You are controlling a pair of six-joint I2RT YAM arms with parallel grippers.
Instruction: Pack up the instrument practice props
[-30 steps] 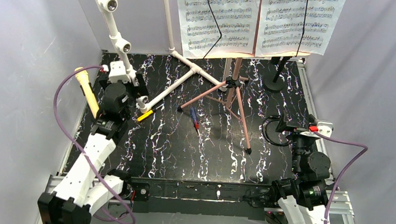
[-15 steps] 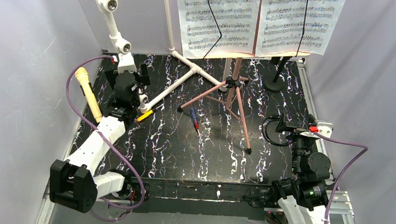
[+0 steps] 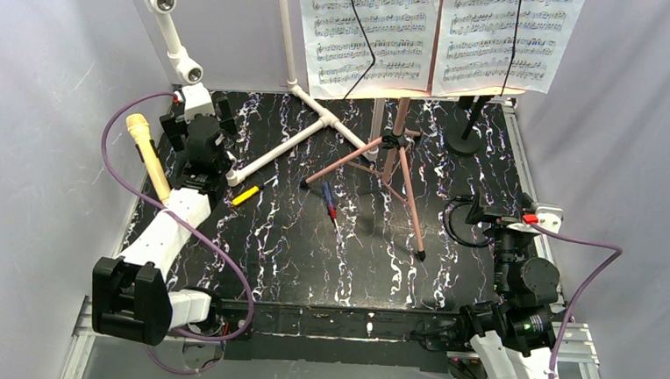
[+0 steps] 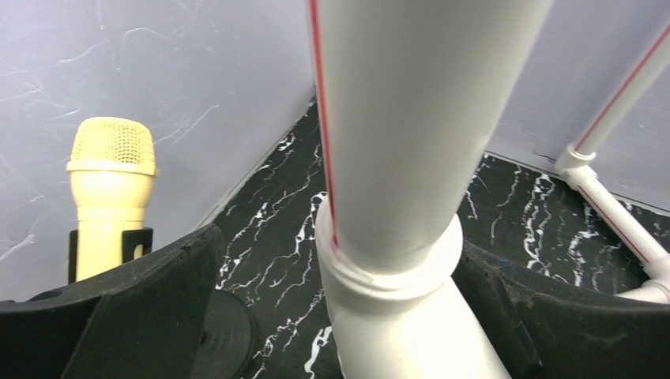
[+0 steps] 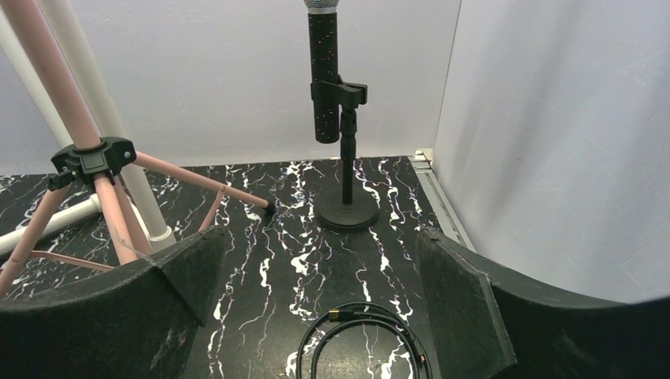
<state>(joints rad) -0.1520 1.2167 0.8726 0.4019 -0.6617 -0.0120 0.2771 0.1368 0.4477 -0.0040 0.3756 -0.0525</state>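
Your top view looks down from above and behind both arm bases, far enough off to take in the whole table (image 3: 310,258). Your left wrist view sits low and very near the white pipe frame (image 4: 395,118), facing the rear left corner. Your right wrist view sits low too, facing the rear right corner from farther back. The yellow microphone (image 4: 111,181) shows in 2 views, top and left wrist. The mic pole (image 5: 348,213) and tripod legs (image 5: 197,181) show in top and right wrist.

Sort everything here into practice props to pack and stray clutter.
Pack: sheet-music pages, copper tripod stand, yellow microphone, black microphone, round-based mic pole.
Lying about: white pipe frame, blue screwdriver, yellow-handled tool, coiled black cable.
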